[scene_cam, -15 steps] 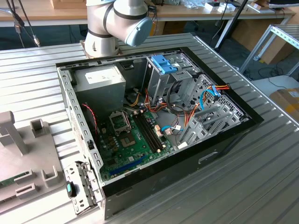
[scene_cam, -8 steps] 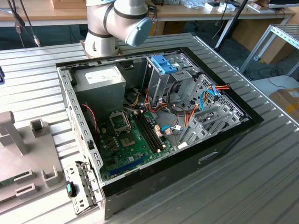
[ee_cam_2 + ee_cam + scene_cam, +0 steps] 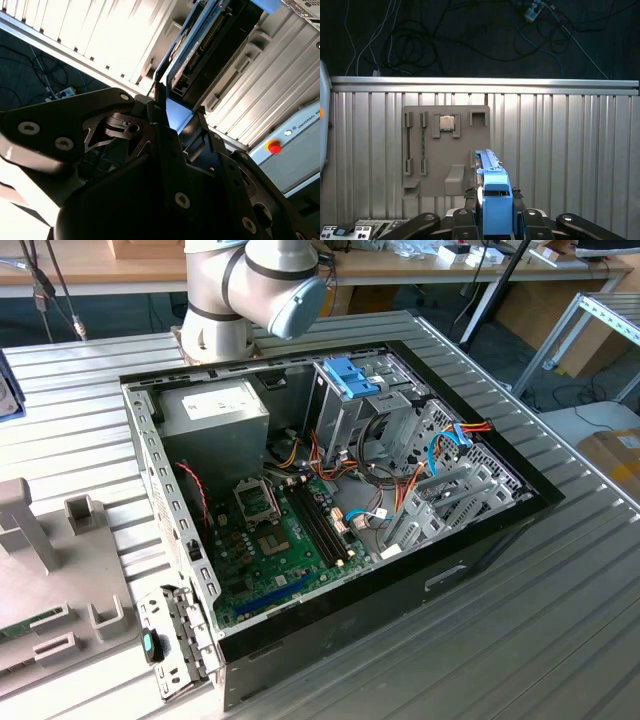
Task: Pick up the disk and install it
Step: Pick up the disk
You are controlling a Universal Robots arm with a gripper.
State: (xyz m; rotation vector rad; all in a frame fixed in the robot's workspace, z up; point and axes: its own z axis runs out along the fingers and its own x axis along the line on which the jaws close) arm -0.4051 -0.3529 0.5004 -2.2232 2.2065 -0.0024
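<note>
1. Showing edge-on, the disk [image 3: 490, 165] has its long axis running straight out ahead of the tool [image 3: 495, 200], free end leading.
2. Tool pinches its blue near end from both sides.
3. Held clear above the ribbed desk [image 3: 560, 150], a grey fixture board [image 3: 445, 150] lying beneath, by my read.

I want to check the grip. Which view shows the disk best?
The second wrist view: the disk sits clamped in the gripper, with its long side and blue rail visible. The first wrist view gives its blue end, seen edge-on.
</note>
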